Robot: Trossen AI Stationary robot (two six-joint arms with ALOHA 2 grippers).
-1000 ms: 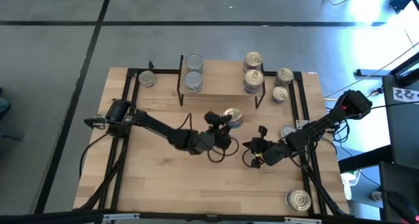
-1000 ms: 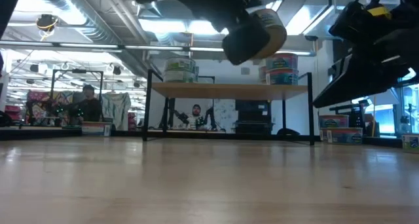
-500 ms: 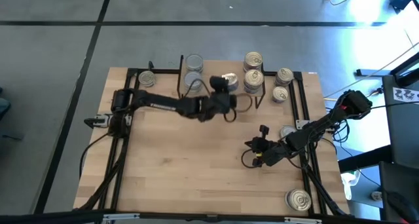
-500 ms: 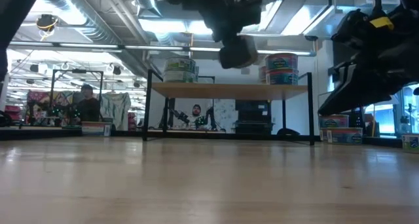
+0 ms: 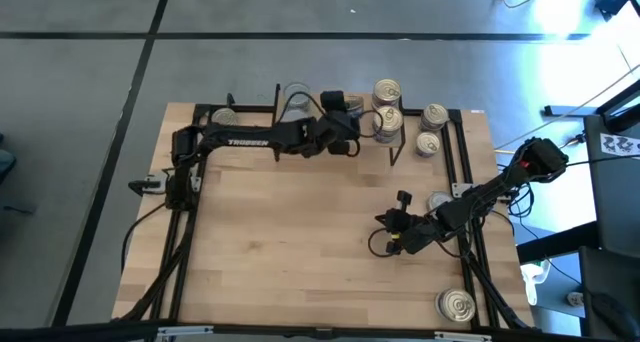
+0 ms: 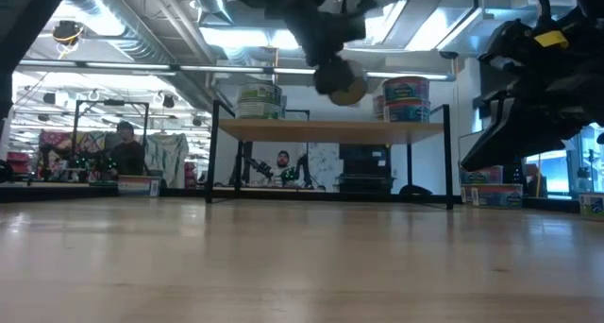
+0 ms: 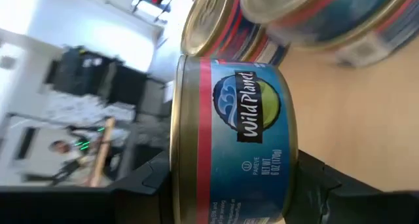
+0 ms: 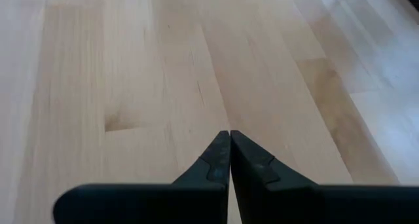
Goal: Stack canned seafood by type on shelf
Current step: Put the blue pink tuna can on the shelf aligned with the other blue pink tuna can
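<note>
One can (image 7: 229,142) is pinched sideways between the fingers of the left gripper (image 5: 340,117), its blue, red-banded label facing the wrist camera. Over the last second the left arm has carried it from mid-bench up to the shelf (image 5: 330,132), so it now hangs just above the wooden top, between the silver-lidded stack at the left end (image 5: 296,97) and the gold-lidded stack (image 5: 387,110) toward the right. That suggests the carry is nearly done and the placing step is next; the can looks like the blue tins close ahead of it in the wrist view, so it probably belongs on or beside them.

The right gripper (image 8: 229,160) has not moved: fingers pressed together, empty, low over bare bench (image 5: 300,262) on the right side.

More cans wait off the shelf: two right of it (image 5: 431,128), one at the left edge (image 5: 224,119), and one near the front right corner (image 5: 456,304)
</note>
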